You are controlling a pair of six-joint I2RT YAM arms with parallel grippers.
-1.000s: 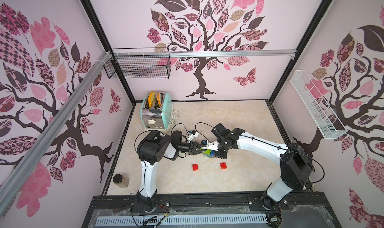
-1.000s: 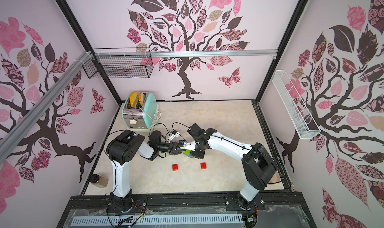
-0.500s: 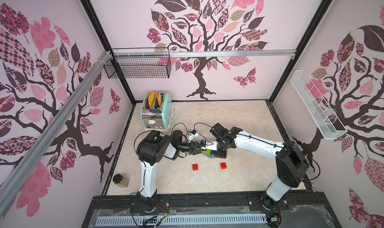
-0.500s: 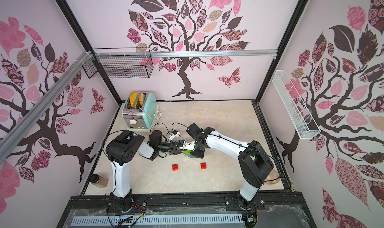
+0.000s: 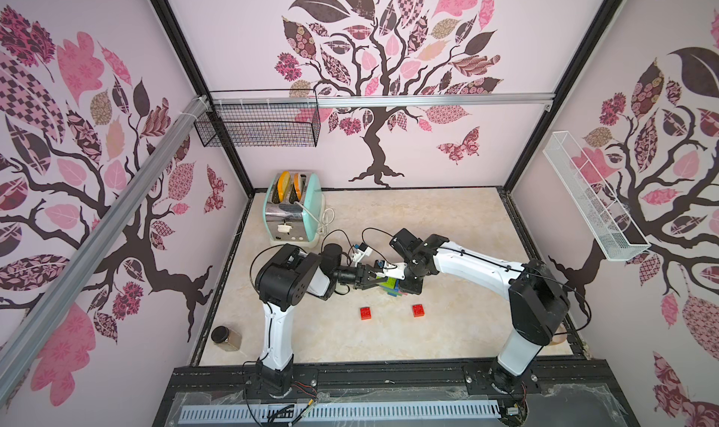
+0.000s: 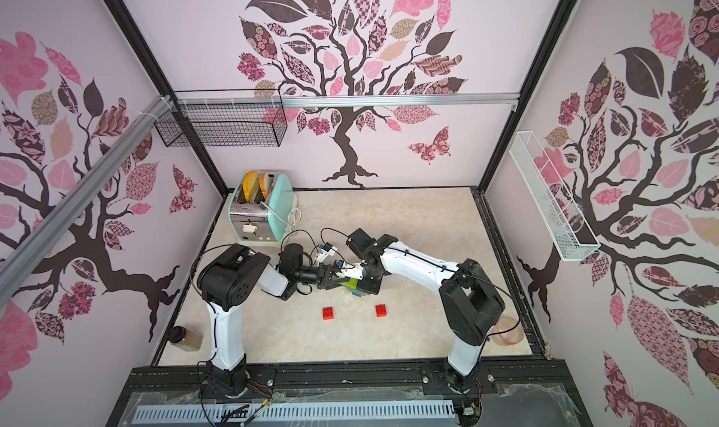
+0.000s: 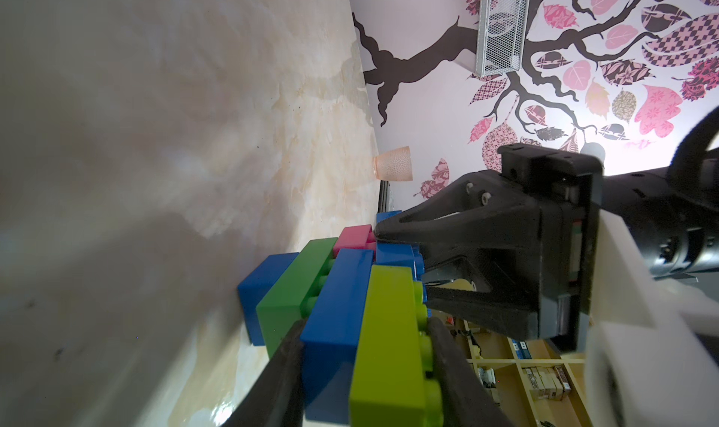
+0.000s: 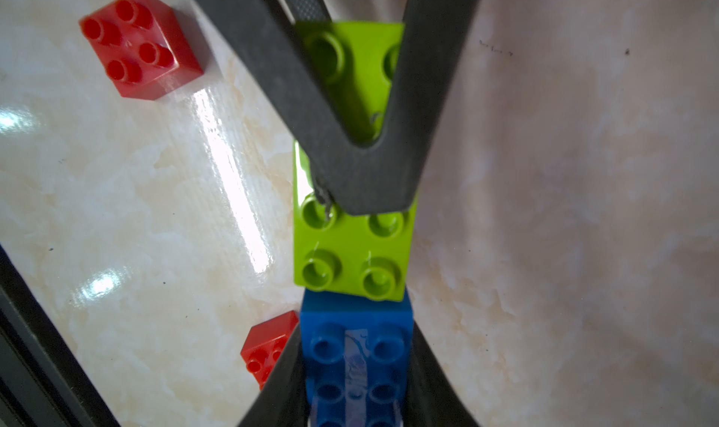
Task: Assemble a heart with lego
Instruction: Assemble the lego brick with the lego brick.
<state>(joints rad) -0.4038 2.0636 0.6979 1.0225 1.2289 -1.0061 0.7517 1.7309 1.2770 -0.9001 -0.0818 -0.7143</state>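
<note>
- Lego heart, a stepped cluster of chunky studded plastic bricks, stands on edge in the middle of the beige marble-look tabletop. Its lowest blue brick appears to rest on the surface, and both arms meet right there!
- Left gripper comes in sideways with a narrow bite. One black finger lies across the studs of the lime brick, and its mate sits under the long blue brick just below.
- Right gripper reaches down from above, fingers pressed to both sides of the upper blue brick beside the lime one. Closed on it, I'd call.
- Lower in the wall sit a dark green brick and a small pink square brick.
- Off the build are two small red square bricks, the second red brick well apart from the first. Both lie loose, studs up, on the base side of the heart. Looks most of the way done, with the reds not yet on.
- Danger watch: it's a thin wall on a small foot.
  - If one claw tugs or twists while the other holds firm, a seam could pop.
  - An uneven release could tip the whole thing over towards those reds.
  - That left finger also covers lime studs, which may block a brick from seating there.
</note>
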